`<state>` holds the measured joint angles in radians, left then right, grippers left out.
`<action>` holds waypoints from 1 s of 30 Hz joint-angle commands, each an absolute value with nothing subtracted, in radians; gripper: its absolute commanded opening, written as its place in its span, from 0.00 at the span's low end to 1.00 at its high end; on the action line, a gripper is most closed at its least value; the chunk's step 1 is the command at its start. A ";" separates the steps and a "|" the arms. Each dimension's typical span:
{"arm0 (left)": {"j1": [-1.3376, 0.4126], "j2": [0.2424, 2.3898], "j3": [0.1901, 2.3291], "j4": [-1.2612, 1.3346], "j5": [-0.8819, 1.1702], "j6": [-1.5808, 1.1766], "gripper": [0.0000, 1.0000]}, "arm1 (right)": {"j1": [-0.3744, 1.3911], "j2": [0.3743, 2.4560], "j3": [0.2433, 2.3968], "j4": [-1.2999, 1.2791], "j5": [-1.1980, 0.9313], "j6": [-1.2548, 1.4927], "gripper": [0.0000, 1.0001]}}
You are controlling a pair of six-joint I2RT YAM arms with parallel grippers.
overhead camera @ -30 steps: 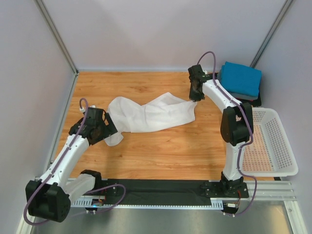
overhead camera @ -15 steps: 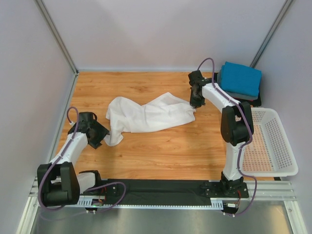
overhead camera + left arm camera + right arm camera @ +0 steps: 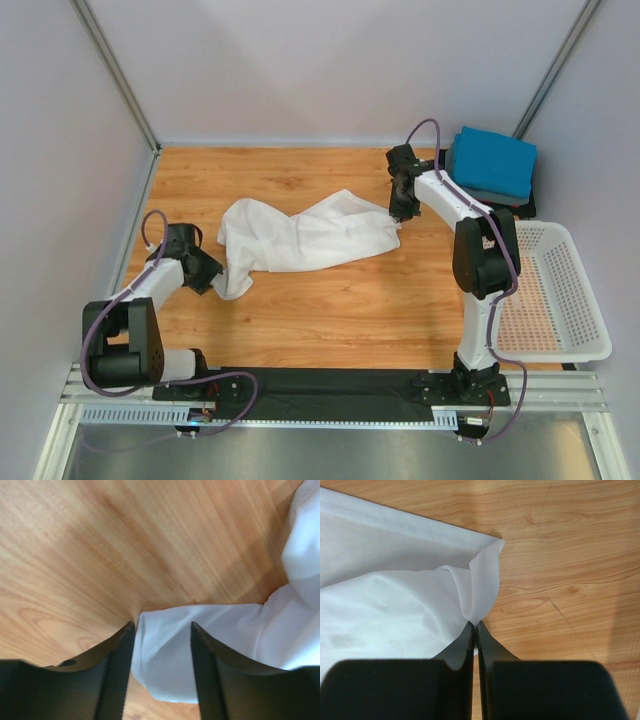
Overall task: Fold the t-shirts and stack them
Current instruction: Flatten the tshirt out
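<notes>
The wooden table (image 3: pixel 300 320) carried everything. On it, the white t-shirt (image 3: pixel 300 235) lay crumpled and stretched between the two pincers, not folded at all. The white basket (image 3: pixel 560 300) stood to the right of the right pincer and nearer to the arm bases, and I saw no cloth inside it. Just beyond the right pincer, to its right, a folded blue t-shirt (image 3: pixel 492 160) lay on top of darker folded cloth (image 3: pixel 503 197), so I judged that part of the stack was done.

The right pincer (image 3: pixel 475 625) was pressed together on a corner of the white t-shirt. The left pincer (image 3: pixel 161 645) had its fingers apart, with the opposite end of the shirt lying between them but not gripped. As I judged it, the white shirt had to be spread flat, folded and put on the stack.
</notes>
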<state>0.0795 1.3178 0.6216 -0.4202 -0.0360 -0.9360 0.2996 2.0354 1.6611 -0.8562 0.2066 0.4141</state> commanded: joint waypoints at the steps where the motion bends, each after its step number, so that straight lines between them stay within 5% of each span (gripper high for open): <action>1: 0.084 1.364 0.630 -0.371 -0.052 -0.942 0.53 | 0.296 2.019 1.687 -0.861 0.212 0.428 0.00; 3: 0.084 1.384 0.623 -0.374 -0.054 -0.943 0.47 | 0.298 2.020 1.677 -0.862 0.207 0.437 0.00; 5: 0.084 1.393 0.614 -0.362 -0.045 -0.951 0.24 | 0.296 2.019 1.664 -0.853 0.198 0.442 0.00; 9: 0.083 1.422 0.632 -0.368 -0.023 -0.953 0.00 | 0.299 2.025 1.663 -0.850 0.176 0.448 0.00; 13: 0.084 1.390 0.705 -0.454 -0.006 -0.922 0.00 | 0.298 2.017 1.698 -0.877 0.176 0.437 0.00; 23: 0.081 0.919 1.119 -1.101 -0.086 -0.960 0.00 | 0.296 1.905 1.853 -1.009 0.262 0.393 0.00; 30: 0.081 0.882 1.518 -1.174 -0.144 -0.888 0.00 | 0.298 1.867 2.031 -1.089 0.281 0.359 0.00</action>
